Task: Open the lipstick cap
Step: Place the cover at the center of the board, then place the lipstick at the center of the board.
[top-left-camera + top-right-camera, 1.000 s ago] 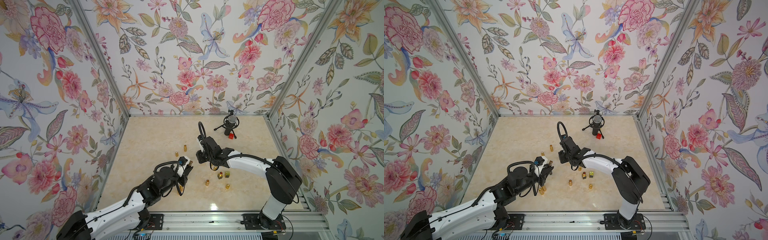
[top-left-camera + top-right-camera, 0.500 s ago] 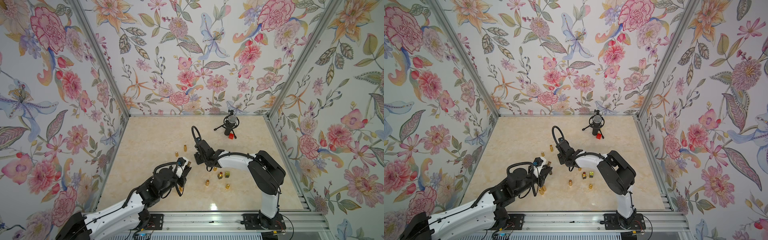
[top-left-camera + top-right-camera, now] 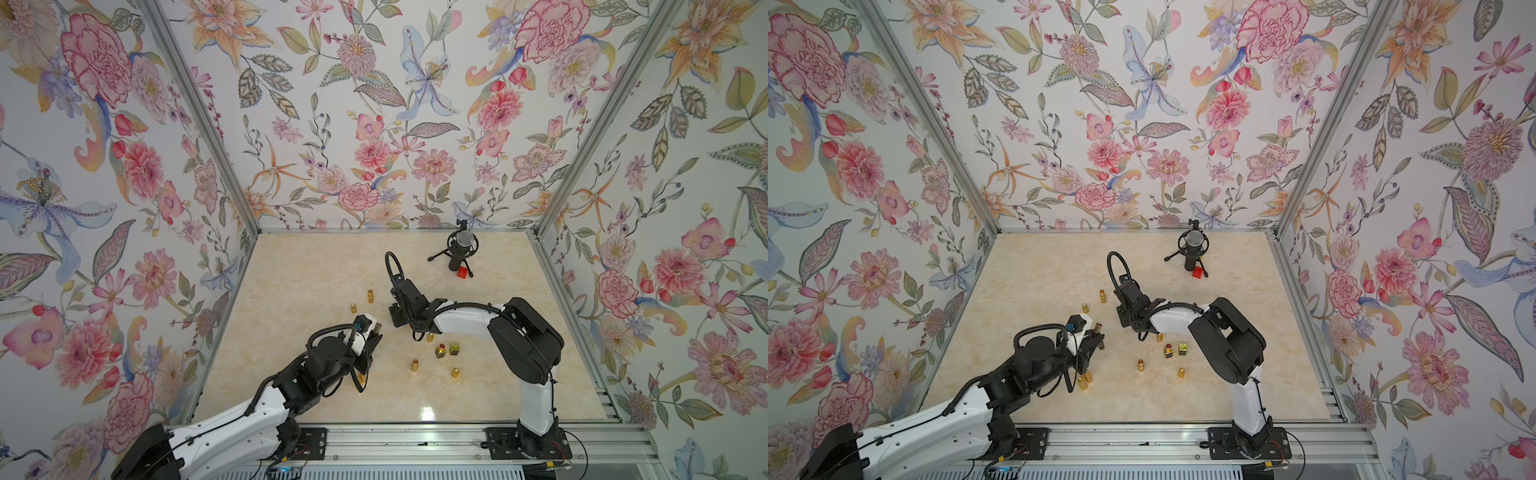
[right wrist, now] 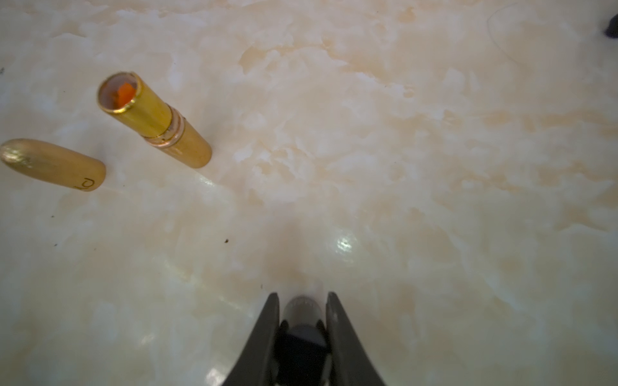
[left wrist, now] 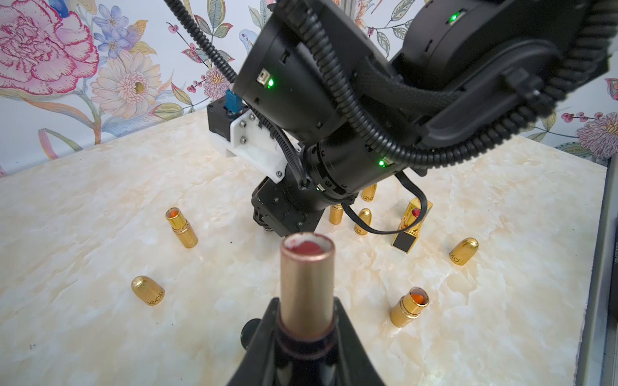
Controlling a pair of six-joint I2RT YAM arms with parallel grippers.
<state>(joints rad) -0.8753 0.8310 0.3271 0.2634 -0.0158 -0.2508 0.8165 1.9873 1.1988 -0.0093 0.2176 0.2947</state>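
Observation:
My left gripper [image 5: 306,322] is shut on the dark base of a lipstick [image 5: 306,284]. Its rose-gold tube stands bare, with dark red lipstick showing at its top. In both top views the tube's tip [image 3: 376,328] [image 3: 1099,328] sticks out of the left gripper at mid-table. My right gripper [image 4: 302,297] is shut on the lipstick cap [image 4: 302,307], a dark grey rounded cap held just above the marble. The right gripper [image 3: 398,321] [image 3: 1125,321] points down at the table a short way right of the lipstick, apart from it.
Several gold lipsticks and bullet-shaped caps stand about the marble table [image 3: 316,270], among them an open one [image 4: 157,123] and a cap [image 4: 53,165] beside the right gripper. A square gold lipstick [image 3: 440,351] and its cap [image 3: 454,348] stand by the right arm. At the back right are a microphone on a tripod [image 3: 461,245] and a red block [image 3: 462,273].
The right gripper has shifted a little to the left with the cap, and its elbow has swung inward. The left arm has stayed nearly still with the lipstick.

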